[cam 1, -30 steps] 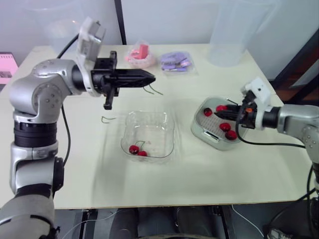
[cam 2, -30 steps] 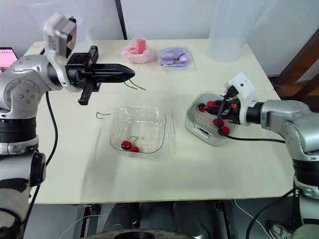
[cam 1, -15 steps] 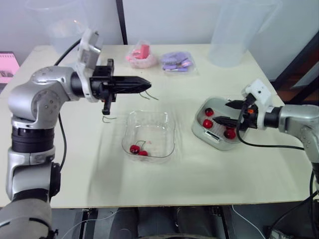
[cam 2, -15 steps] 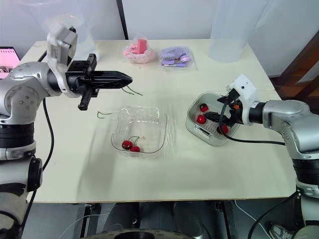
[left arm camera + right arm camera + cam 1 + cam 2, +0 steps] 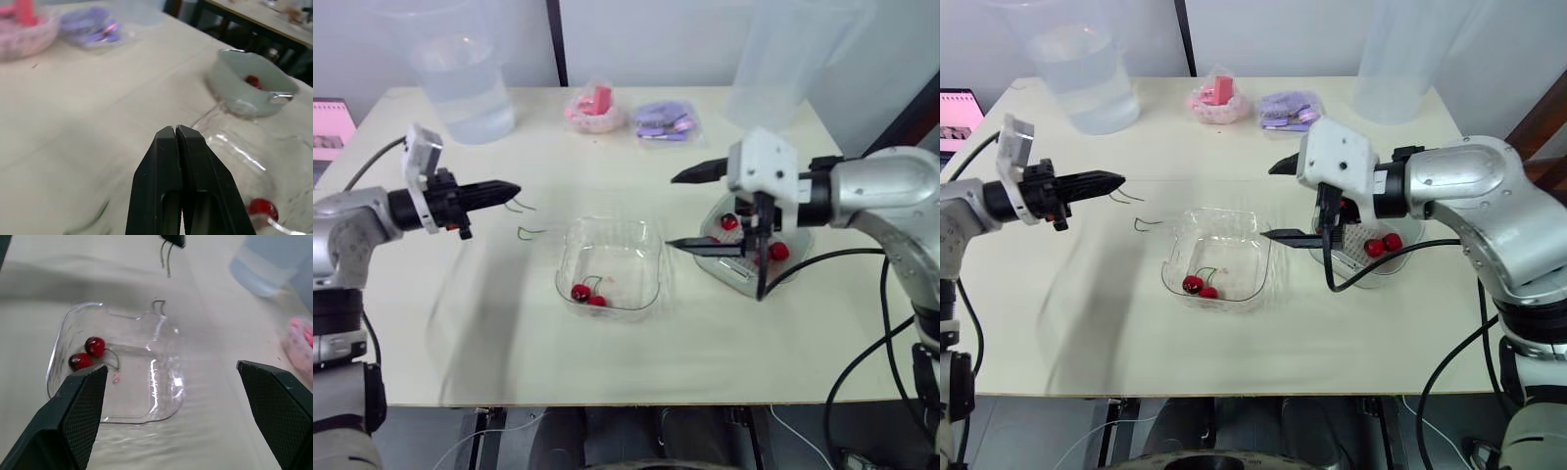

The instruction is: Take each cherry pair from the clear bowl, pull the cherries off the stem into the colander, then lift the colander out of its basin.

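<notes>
Near the middle of the cream surface (image 5: 607,362) stood a clear square plastic bowl (image 5: 656,264), and a pair of dark red cherries (image 5: 587,294) on one stem lay inside it, toward its near left corner.

To the right of the bowl, a grey basin (image 5: 230,98) held a white perforated colander (image 5: 1349,238). Much of both was hidden behind the right arm, so only some loose red cherries (image 5: 1383,243) could be seen in the colander, and their number was not clear.

Over the gap between bowl and basin hung the right hand (image 5: 672,211). Its two black fingers were spread very wide and had hold of nothing.

At the left side of the surface, well apart from the bowl, was the left hand (image 5: 509,187). Its fingers were pressed together, and a thin green stem (image 5: 166,259), forked and without fruit, hung from the tip. The left wrist view did not show the stem itself.

Another bare stem (image 5: 530,232) lay on the surface just beside the bowl's far left corner.

Along the far edge stood a clear jug of water (image 5: 465,83), a pink packet (image 5: 592,106) and a purple packet (image 5: 661,117). Their contents were hard to make out.
</notes>
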`<state>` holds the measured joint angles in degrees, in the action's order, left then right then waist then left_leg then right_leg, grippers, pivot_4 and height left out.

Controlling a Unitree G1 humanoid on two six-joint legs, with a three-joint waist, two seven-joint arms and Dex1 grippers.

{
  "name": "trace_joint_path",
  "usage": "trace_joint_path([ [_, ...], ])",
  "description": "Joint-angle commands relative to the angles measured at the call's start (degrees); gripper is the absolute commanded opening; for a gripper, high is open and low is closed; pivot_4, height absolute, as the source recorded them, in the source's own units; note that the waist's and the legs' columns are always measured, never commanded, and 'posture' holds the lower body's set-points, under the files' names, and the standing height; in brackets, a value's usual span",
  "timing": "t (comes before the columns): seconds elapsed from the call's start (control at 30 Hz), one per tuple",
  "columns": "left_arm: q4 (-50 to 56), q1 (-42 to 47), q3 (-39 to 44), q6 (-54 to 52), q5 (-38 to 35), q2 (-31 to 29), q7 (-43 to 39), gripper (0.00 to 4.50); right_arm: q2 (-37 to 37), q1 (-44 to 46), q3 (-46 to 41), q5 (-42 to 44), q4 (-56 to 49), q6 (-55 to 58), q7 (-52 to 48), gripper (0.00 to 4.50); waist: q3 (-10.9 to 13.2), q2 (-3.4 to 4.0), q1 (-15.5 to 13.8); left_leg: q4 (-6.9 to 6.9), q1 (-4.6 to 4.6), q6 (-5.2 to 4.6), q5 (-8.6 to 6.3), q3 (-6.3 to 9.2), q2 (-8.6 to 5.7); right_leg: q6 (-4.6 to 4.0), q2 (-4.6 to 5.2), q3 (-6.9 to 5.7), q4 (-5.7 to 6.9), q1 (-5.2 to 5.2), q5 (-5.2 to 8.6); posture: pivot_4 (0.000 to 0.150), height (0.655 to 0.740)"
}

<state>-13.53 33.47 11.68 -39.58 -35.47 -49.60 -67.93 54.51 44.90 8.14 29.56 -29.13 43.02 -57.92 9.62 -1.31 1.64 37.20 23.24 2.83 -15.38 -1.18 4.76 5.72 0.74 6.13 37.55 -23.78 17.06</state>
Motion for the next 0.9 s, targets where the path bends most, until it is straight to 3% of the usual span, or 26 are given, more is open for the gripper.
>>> trace_joint_path([
  [0.03,-1.74,-2.05,2.46,0.86,0.23,0.07,1.04,0.00,0.37,2.66,0.76,-1.66,-0.93,0.11,-0.69,4.48,0.00,0.00,-0.44,0.01,0.04,0.01,0.00,0.00,0.01,-0.01,-0.01,0.00,0.00,-0.05,-0.01,0.150,0.7367],
  [0.23,-7.38,-3.00,1.62,1.79,1.48,2.16,2.30,0.00,-2.52,7.28,2.05,1.93,-0.28,7.30,-0.98,4.48,-0.01,-0.01,-0.88,0.01,0.05,0.07,0.04,-0.02,0.03,-0.02,-0.06,0.01,0.43,-0.33,-0.01,0.150,0.7367],
  [0.5,-16.40,-2.73,0.12,3.39,5.94,3.75,3.40,0.00,-4.69,8.13,3.04,1.05,-0.49,8.09,-0.44,4.48,-0.03,-0.04,-0.75,0.01,0.08,0.07,0.04,-0.03,0.03,-0.02,-0.06,0.01,0.48,-0.42,-0.02,0.150,0.7367],
  [0.6,-18.01,-2.73,0.51,3.31,6.91,3.10,3.33,0.97,-4.88,7.84,3.05,0.87,-0.62,8.33,-0.16,4.50,-0.03,-0.04,-0.77,-0.01,0.10,0.07,0.04,-0.03,0.03,-0.02,-0.07,0.01,0.48,-0.46,-0.02,0.150,0.7367],
  [0.83,-20.85,-3.81,3.47,5.33,8.56,-2.01,2.81,4.44,-4.89,7.21,2.84,0.50,-0.56,8.31,0.25,4.50,-0.04,-0.05,-0.58,0.00,0.10,0.07,0.04,-0.03,0.03,-0.02,-0.07,0.01,0.51,-0.48,-0.02,0.150,0.7367],
  [0.9,-21.45,-4.01,4.16,6.69,9.02,-3.77,2.56,4.44,-4.76,7.06,2.71,0.39,-0.39,8.16,0.20,4.50,-0.04,-0.05,-0.58,-0.01,0.10,0.07,0.04,-0.03,0.03,-0.02,-0.06,0.01,0.52,-0.49,-0.02,0.150,0.7367],
])
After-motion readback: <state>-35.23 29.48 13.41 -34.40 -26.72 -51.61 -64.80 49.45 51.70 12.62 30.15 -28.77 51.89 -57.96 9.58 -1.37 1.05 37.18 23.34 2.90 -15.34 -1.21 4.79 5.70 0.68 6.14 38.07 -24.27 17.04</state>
